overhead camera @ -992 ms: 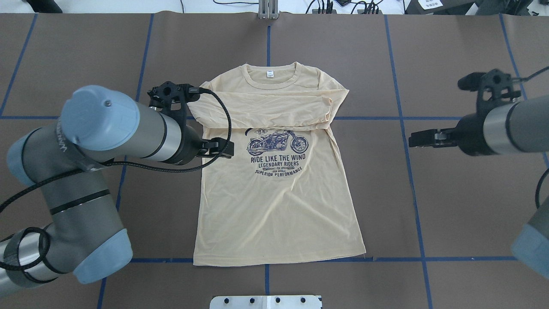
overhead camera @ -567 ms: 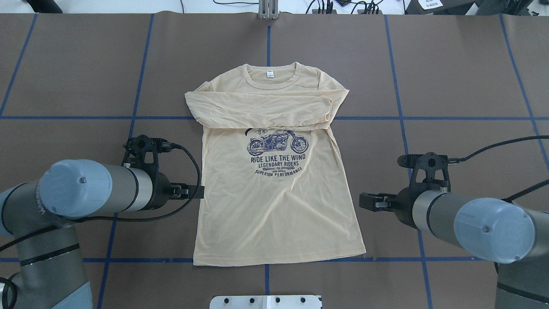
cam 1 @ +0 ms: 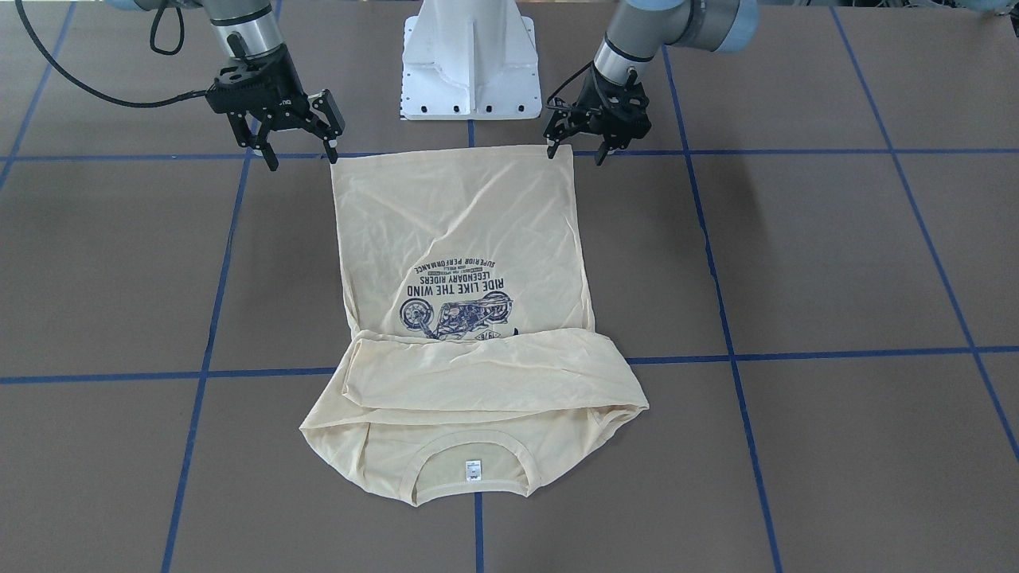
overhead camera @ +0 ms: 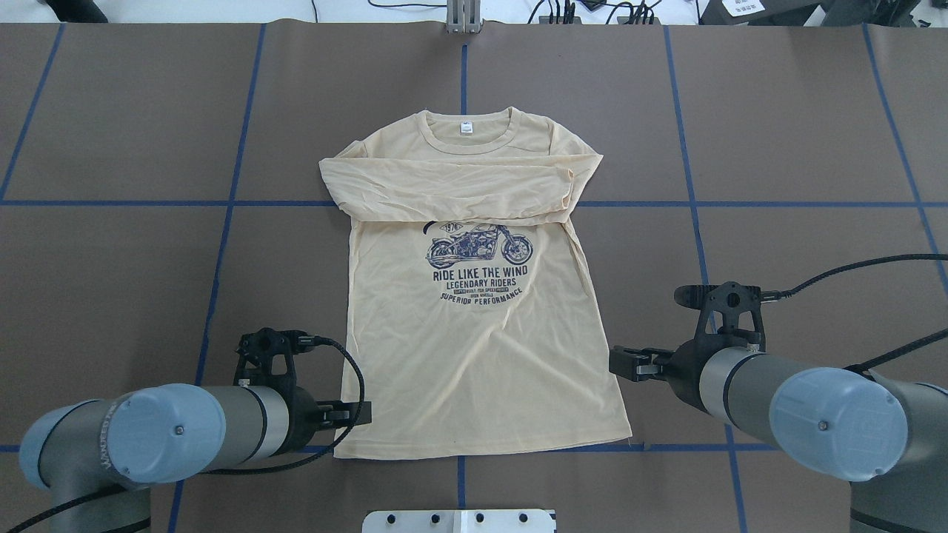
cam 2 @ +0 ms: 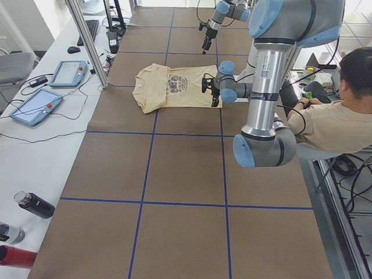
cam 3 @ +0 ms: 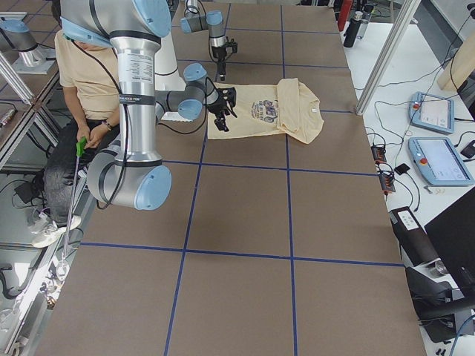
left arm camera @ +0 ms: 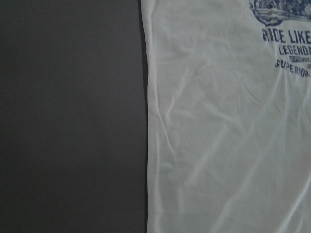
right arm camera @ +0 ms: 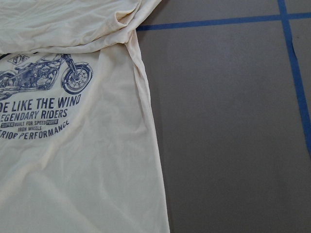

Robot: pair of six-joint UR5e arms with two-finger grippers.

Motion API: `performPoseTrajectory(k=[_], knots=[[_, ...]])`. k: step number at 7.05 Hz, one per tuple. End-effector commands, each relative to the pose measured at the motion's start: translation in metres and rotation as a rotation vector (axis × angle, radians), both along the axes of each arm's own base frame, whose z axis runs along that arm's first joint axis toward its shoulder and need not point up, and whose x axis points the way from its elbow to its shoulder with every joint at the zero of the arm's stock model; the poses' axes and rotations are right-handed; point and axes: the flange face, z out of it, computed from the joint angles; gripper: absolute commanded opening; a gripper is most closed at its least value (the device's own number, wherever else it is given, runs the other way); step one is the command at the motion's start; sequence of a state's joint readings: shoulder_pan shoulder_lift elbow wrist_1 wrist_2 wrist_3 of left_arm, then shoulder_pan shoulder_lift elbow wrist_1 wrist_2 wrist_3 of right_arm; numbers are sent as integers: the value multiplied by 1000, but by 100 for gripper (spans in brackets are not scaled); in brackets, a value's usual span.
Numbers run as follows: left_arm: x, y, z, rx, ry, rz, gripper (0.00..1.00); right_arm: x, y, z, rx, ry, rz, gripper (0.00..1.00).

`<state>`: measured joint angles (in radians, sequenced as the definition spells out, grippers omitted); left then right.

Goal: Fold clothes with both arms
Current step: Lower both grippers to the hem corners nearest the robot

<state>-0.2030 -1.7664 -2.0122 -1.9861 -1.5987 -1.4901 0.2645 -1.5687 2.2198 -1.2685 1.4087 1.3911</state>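
The cream-yellow T-shirt (overhead camera: 474, 355) lies flat on the brown table, print up, neck label at the far end, both long sleeves folded across the chest. It also shows in the front view (cam 1: 462, 223) and both wrist views (left arm camera: 218, 145) (right arm camera: 73, 170). My left gripper (overhead camera: 357, 416) is open and empty, just above and beside the hem's left corner; in the front view (cam 1: 575, 153) its fingers straddle that corner. My right gripper (overhead camera: 618, 363) is open and empty beside the shirt's lower right edge, above the other hem corner in the front view (cam 1: 301, 159).
The white base pedestal (cam 1: 470, 64) stands just behind the hem. Blue tape lines (overhead camera: 222, 222) grid the brown table cover. A seated operator (cam 2: 337, 122) is beside the robot. Tablets (cam 2: 35, 104) and bottles (cam 2: 35, 204) lie on the side bench.
Both arms have swung back toward the robot's base: the left gripper from the sleeve level down to the hem corner, the right from far right to the shirt's lower edge. The shirt has not moved.
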Motion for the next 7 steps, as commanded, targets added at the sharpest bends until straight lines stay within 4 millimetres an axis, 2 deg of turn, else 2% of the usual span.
performPoseTrajectory(k=[1,5,7], knots=[[12,21,6,-38,-7,17,82,0,0,0,1,-1,1,100],[23,26,14,-43,-26,31,75,-1,0,-1,2,-2,1,100],[25,27,15,-45,-28,32,65,0,0,-1,2,-2,2,100]])
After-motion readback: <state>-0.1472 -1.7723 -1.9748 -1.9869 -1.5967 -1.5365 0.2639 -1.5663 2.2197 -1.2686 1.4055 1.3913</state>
